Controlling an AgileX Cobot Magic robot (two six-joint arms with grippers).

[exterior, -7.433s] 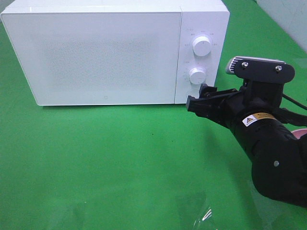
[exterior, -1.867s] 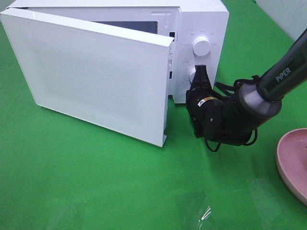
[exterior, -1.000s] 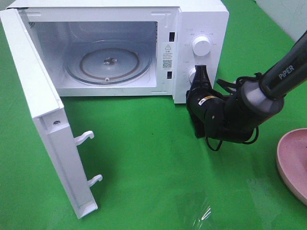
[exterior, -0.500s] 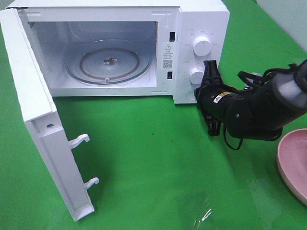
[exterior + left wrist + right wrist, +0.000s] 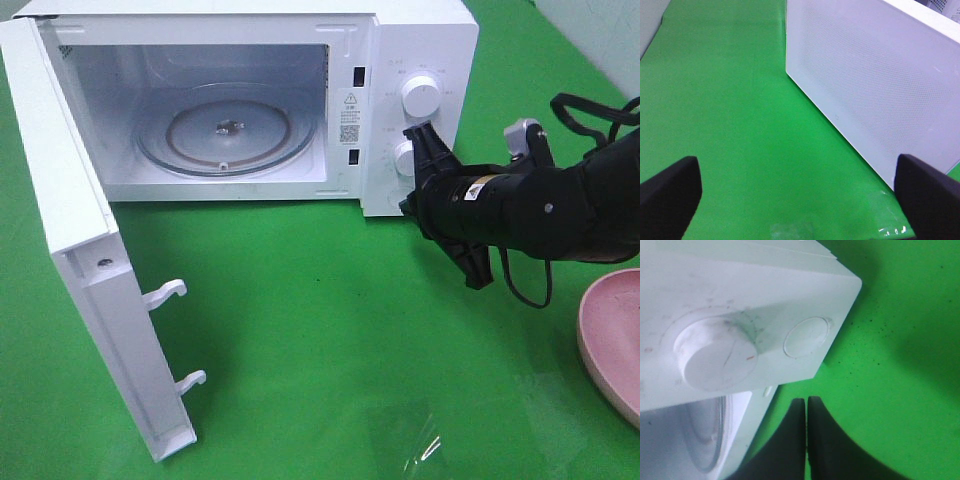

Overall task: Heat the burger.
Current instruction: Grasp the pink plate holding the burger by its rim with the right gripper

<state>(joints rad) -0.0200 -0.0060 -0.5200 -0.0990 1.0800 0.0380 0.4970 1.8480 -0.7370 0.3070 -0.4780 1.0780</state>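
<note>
Nearest me, the left pincer (image 5: 797, 195) hangs over the green counter (image 5: 320, 350) with its jaws spread wide and nothing between them. It faces the outer side of the door (image 5: 80, 260).

At the near right edge I see only part of a pink plate (image 5: 610, 340), and that part is bare. The burger shows in none of my views, so I cannot say where it sits. It may be on the hidden part of the plate or further off to the right.

Further in, the right pincer (image 5: 806, 404) is closed tight on nothing. Its tips sit just beside the lower knob (image 5: 404, 158) on the right side of the microwave (image 5: 420, 40).

Beyond that, the door stands swung fully out to the left and the glass turntable (image 5: 225, 130) lies bare in the cavity.

I judge the opening step done and the loading step in hand. Next I need to draw the right pincer back from the panel without nudging the knob, then spread its jaws and swing right to find the burger. The grip should take the bun from the sides, and lightly, since the layers look likely to slide.
</note>
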